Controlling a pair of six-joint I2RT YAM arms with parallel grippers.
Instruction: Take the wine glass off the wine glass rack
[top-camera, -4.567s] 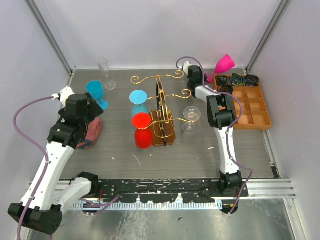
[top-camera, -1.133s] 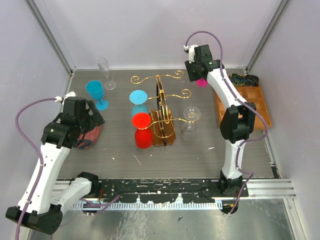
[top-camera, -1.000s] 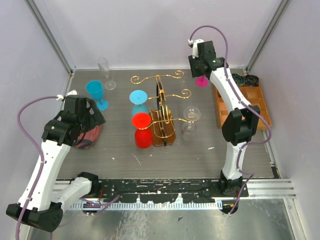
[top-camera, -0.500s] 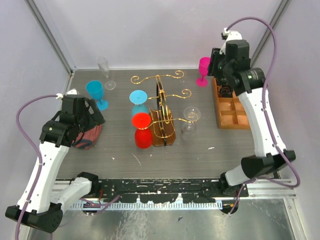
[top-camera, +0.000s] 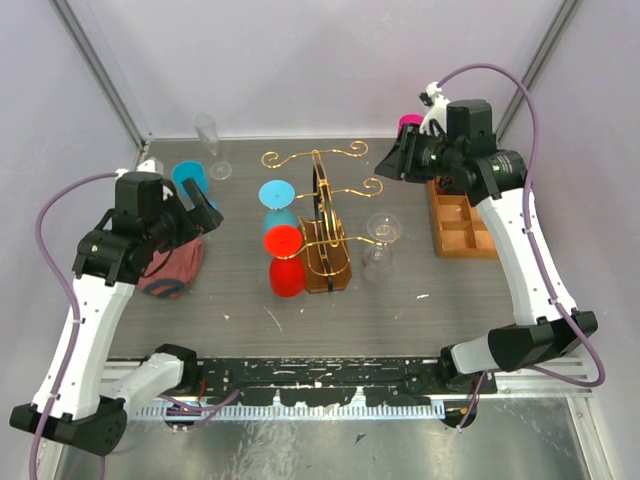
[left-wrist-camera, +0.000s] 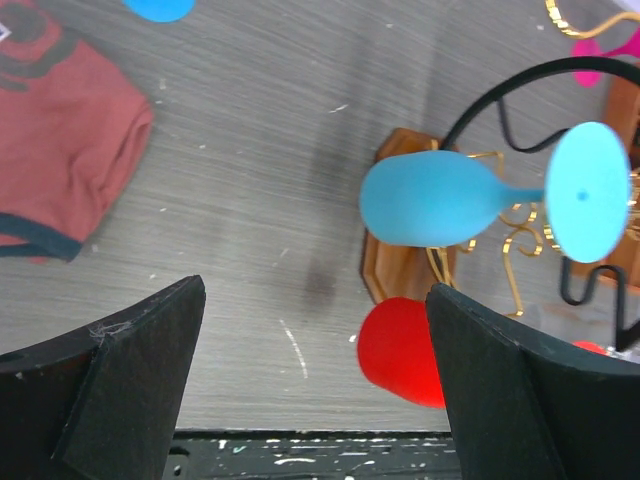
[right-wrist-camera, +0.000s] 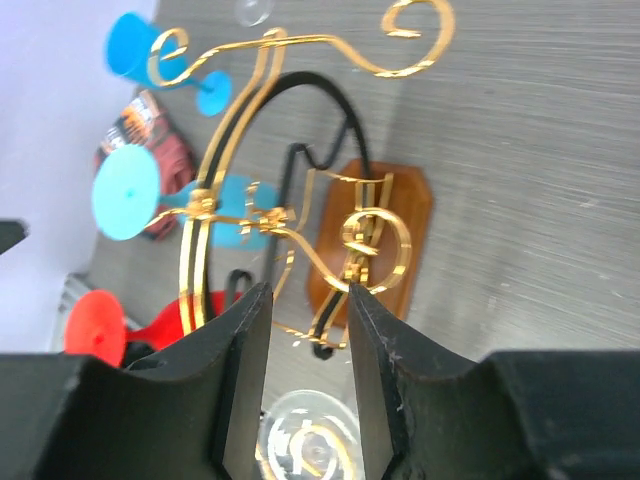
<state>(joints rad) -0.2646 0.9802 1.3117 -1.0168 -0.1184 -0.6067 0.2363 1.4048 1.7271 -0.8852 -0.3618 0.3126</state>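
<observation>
The gold wire wine glass rack (top-camera: 318, 205) stands on its brown base mid-table. A light blue glass (top-camera: 277, 200) and a red glass (top-camera: 284, 260) hang on its left side, and a clear glass (top-camera: 382, 236) hangs on its right. My right gripper (top-camera: 386, 164) hovers above the rack's back right arm, narrowly open and empty. In its view (right-wrist-camera: 305, 300) the gold scrolls (right-wrist-camera: 375, 245) and the clear glass's foot (right-wrist-camera: 310, 445) lie below the fingers. My left gripper (top-camera: 200, 215) is wide open and empty left of the rack; its view (left-wrist-camera: 315, 340) shows the blue glass (left-wrist-camera: 435, 200) and the red glass (left-wrist-camera: 400, 350).
A pink glass (top-camera: 408, 122) stands at the back right, mostly hidden behind my right arm. A blue glass (top-camera: 190, 178) and a clear flute (top-camera: 207, 140) stand at the back left. A red cloth (top-camera: 168, 268) lies under my left arm. A compartmented wooden tray (top-camera: 465, 218) sits right.
My right gripper set the pink glass down at the back right, let go, and swung left over the rack. My left arm lifted slightly toward the rack.
</observation>
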